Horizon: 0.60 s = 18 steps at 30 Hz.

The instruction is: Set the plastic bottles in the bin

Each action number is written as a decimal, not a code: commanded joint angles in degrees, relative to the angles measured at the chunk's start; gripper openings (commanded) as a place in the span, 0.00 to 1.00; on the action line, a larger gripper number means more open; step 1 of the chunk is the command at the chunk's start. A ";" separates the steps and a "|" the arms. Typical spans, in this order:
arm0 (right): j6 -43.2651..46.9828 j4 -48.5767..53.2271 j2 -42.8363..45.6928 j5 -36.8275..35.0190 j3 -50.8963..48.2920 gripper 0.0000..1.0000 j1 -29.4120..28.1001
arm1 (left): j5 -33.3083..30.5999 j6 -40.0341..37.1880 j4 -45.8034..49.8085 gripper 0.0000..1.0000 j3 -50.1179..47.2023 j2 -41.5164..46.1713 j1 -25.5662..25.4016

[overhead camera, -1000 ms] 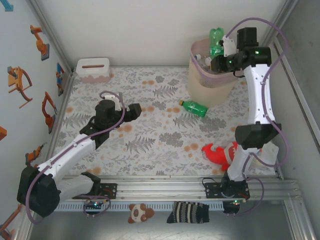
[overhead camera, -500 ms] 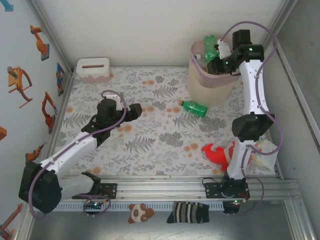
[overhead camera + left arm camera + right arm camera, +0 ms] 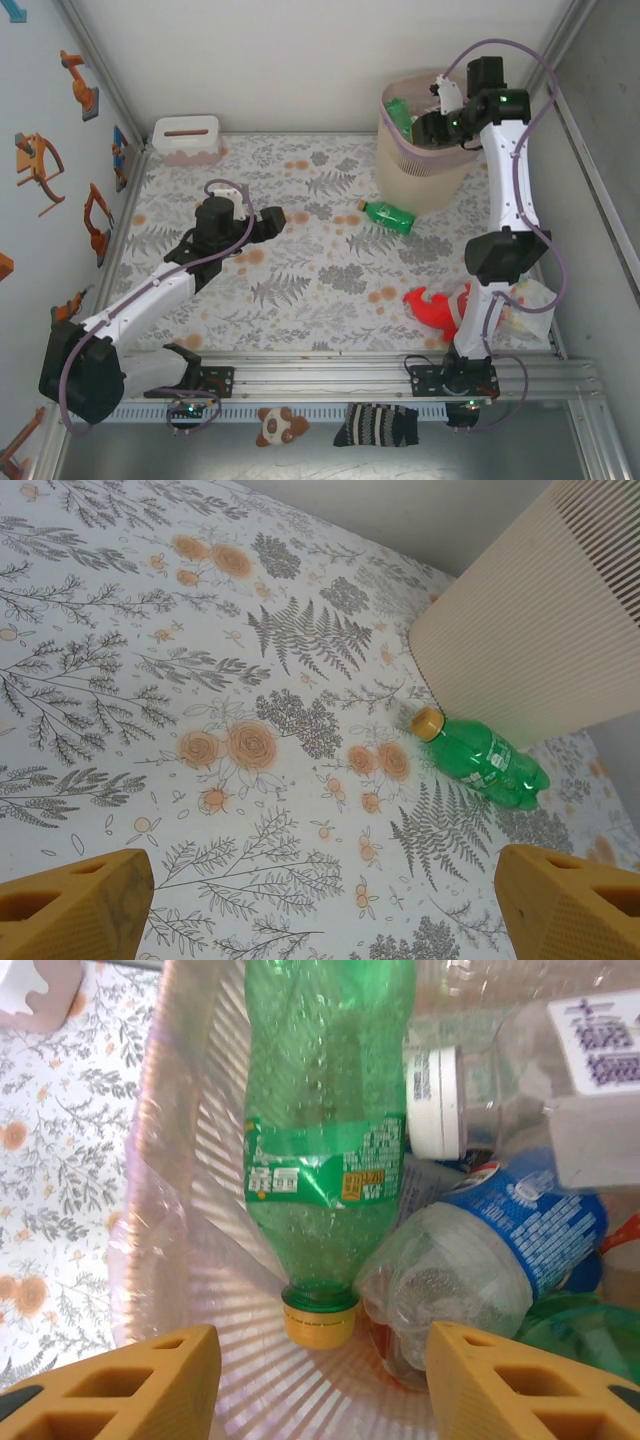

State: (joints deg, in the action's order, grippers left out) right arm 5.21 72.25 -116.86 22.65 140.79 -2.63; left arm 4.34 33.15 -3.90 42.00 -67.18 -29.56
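A green plastic bottle (image 3: pixel 388 215) with a yellow cap lies on its side on the floral table, just in front of the beige bin (image 3: pixel 420 175). In the left wrist view that bottle (image 3: pixel 482 762) rests against the bin's ribbed wall (image 3: pixel 540 620). My left gripper (image 3: pixel 272 220) (image 3: pixel 320 905) hovers open above the table, left of the bottle. My right gripper (image 3: pixel 430 125) (image 3: pixel 320 1365) hangs open over the bin's mouth. Below it a second green bottle (image 3: pixel 325 1140) lies cap-down inside the bin, free of the fingers, beside a blue-labelled clear bottle (image 3: pixel 510 1230) and a white-capped one (image 3: pixel 440 1100).
A low white box with a slot (image 3: pixel 186 138) stands at the back left. A red plush toy (image 3: pixel 440 305) lies by the right arm's base, with a clear bag (image 3: pixel 525 300) beside it. White walls close the back and sides.
My right gripper came down over the bin and opened; the green bottle it held has dropped into the bin. The left arm has barely moved.
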 commanded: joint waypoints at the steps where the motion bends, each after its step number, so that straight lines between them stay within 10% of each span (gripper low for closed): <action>1: -4.66 -7.04 4.30 -0.88 -1.67 0.50 0.00 | 0.95 1.06 -1.64 0.88 1.08 -0.29 0.30; 18: -15.85 -21.96 -5.50 8.63 1.06 0.24 -1.91 | -0.07 1.01 -0.72 0.87 -0.28 1.98 0.38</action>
State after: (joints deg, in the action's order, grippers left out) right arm -8.08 52.97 -119.57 28.86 140.00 -3.88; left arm 4.32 33.91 -4.45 41.98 -66.81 -29.56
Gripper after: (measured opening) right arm 0.244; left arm 0.875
